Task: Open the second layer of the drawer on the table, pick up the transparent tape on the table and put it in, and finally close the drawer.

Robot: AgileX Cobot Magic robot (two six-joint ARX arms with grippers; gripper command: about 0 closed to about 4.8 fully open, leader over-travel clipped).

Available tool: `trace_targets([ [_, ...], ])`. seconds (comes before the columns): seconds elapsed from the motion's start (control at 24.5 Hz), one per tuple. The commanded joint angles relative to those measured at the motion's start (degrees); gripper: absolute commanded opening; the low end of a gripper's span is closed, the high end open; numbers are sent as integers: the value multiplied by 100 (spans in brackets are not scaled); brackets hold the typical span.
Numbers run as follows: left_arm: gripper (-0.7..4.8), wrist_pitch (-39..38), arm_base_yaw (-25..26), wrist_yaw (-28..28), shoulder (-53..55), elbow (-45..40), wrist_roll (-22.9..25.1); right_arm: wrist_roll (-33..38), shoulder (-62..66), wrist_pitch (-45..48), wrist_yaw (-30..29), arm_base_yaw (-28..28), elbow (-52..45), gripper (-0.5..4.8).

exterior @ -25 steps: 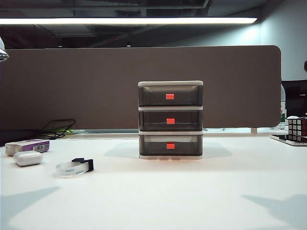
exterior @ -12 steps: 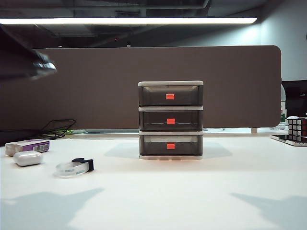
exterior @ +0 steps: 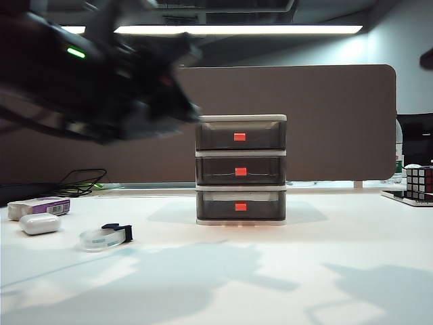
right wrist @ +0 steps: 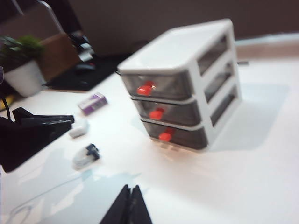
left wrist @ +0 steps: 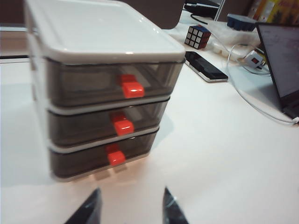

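Note:
The drawer [exterior: 240, 169] stands mid-table with all three smoky grey tiers closed. The second layer [exterior: 240, 171] [left wrist: 108, 125] [right wrist: 168, 113] shows its red-orange handle. The transparent tape [exterior: 105, 236] [right wrist: 86, 156] lies on the table [exterior: 318, 271] at the left, touched by nothing. My left arm [exterior: 108, 81] is a dark blur in the air, upper left of the drawer. My left gripper [left wrist: 131, 197] is open and empty, facing the drawer fronts from a short way off. My right gripper [right wrist: 130, 187] is shut and empty, over bare table well short of the drawer.
A white earbud case [exterior: 39, 223] and a purple-and-white box [exterior: 39, 206] lie left of the tape. A Rubik's cube [exterior: 419, 181] sits at the right edge, with a phone [left wrist: 205, 66], cables and a laptop [left wrist: 282, 60] beyond. A brown partition [exterior: 325, 122] stands behind.
The left arm has swung in from the upper left edge to hang beside the drawer's top. Shadows on the table have grown. The drawer and tape have not moved.

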Motion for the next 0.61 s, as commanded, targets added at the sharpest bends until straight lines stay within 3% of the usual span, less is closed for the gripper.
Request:
trace_targets([
  [0.04, 157, 728, -66, -70, 791, 249, 37, -52, 793, 203, 251, 74, 315, -5],
  [0.12, 157, 1005, -144, -278, 1091, 337, 33, -164, 1281, 269, 407, 149, 474, -5],
  [0.29, 156, 1274, -614, -1655, 1681, 627, 109, -354, 2776, 964, 380, 501, 914, -5],
  [0.41, 156, 1528, -850, -2243, 1985, 802, 164, -354, 3528, 1423, 321, 684, 1174, -5],
  [0.53, 156, 1902, -990, -2332, 2315, 957, 144, -466, 4135, 1556, 232, 885, 1484, -5],
  [0.61, 156, 2002, -1019, -1932, 2470, 1141, 144, -645, 4555, 1515, 208, 916, 1742, -5],
])
